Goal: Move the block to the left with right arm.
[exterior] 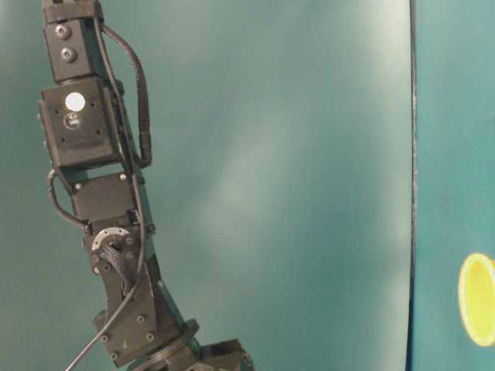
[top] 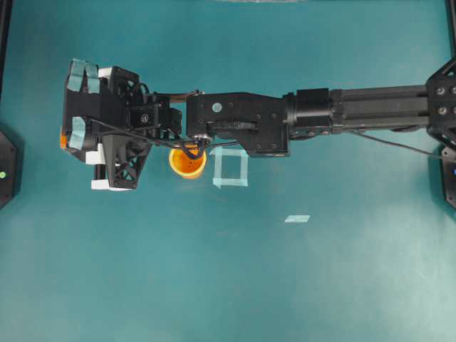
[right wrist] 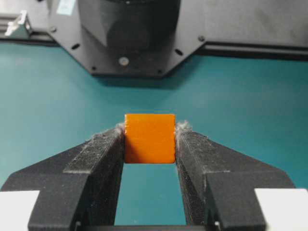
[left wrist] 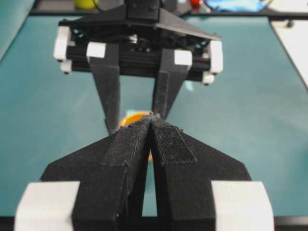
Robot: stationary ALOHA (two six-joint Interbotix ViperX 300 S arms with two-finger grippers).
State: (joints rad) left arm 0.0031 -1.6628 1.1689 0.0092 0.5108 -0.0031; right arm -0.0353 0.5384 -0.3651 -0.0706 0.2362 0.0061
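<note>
Fingertips of the right arm's boxy black gripper point(right wrist: 150, 137) are pressed against both sides of the small solid orange cube point(right wrist: 149, 138), so the block is clamped between the fuzzy black pads right at their very ends, with bare teal bench showing under and behind it. From above, the long black segmented right arm point(top: 320, 110) reaches clear across the bench from its right edge, and its gripper point(top: 68, 135) sits close to the left edge; only a sliver of orange peeks out there, so I cannot tell from that view whether the cube rests on the surface or hangs just above it. The other black gripper point(left wrist: 151, 120), on the left arm, has its jaws drawn together with nothing between them, and it faces the right one nose to nose. Back towards the middle, half hidden under the arm, stands the round yellow-orange cup point(top: 188, 162), with the pale tape square outline point(top: 230, 167) just beside it and a loose pale tape scrap point(top: 297, 219) further right. The hold is only at the tips, so a jolt could twist the cube free, and letting go while it is off the bench could make it tumble; the two grippers are also close enough that any push further left risks a knock.
</note>
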